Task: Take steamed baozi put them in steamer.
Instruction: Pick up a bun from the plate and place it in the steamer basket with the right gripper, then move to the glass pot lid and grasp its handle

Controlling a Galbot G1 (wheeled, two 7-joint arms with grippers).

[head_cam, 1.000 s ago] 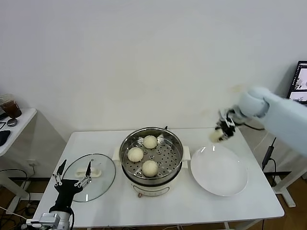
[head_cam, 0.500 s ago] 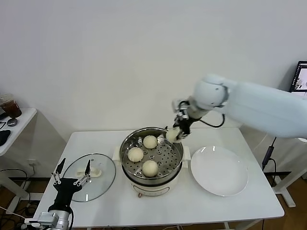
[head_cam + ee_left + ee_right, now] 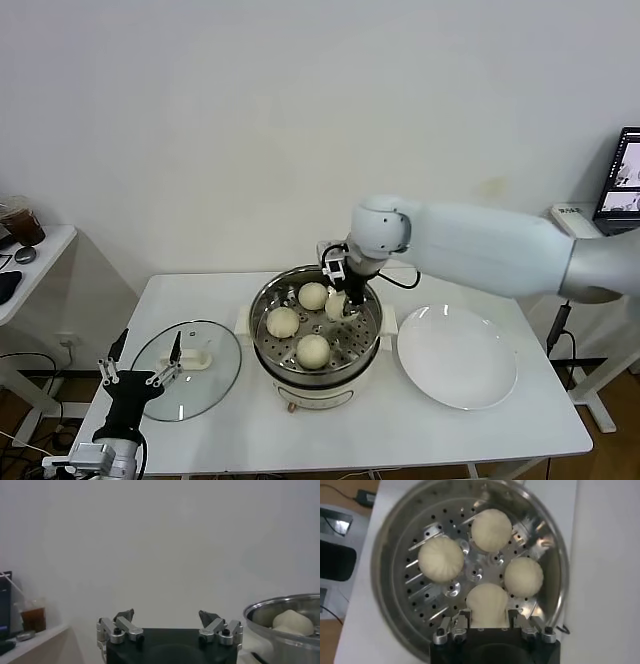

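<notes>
The steamer (image 3: 318, 392) stands mid-table, a shiny pot with a perforated tray (image 3: 427, 602). Three steamed baozi lie on the tray (image 3: 313, 295) (image 3: 283, 322) (image 3: 313, 350); the right wrist view shows them as pale domes (image 3: 491, 529) (image 3: 441, 559) (image 3: 523, 576). My right gripper (image 3: 340, 303) reaches into the pot's back right part, shut on one more baozi (image 3: 487, 605) just above the tray. My left gripper (image 3: 150, 337) is parked at the table's front left corner, open and holding nothing (image 3: 167, 616). The left wrist view catches the pot's rim (image 3: 270, 611) with one bun (image 3: 292, 622).
A flat white plate (image 3: 457, 355) lies right of the steamer. The round glass lid (image 3: 205, 375) lies on the table to its left, close to my left gripper. A side table with a drink cup (image 3: 22, 222) stands far left, and a screen (image 3: 622, 172) far right.
My right arm swung left from beyond the plate to over the steamer, carrying the baozi. The left gripper barely shifted.
</notes>
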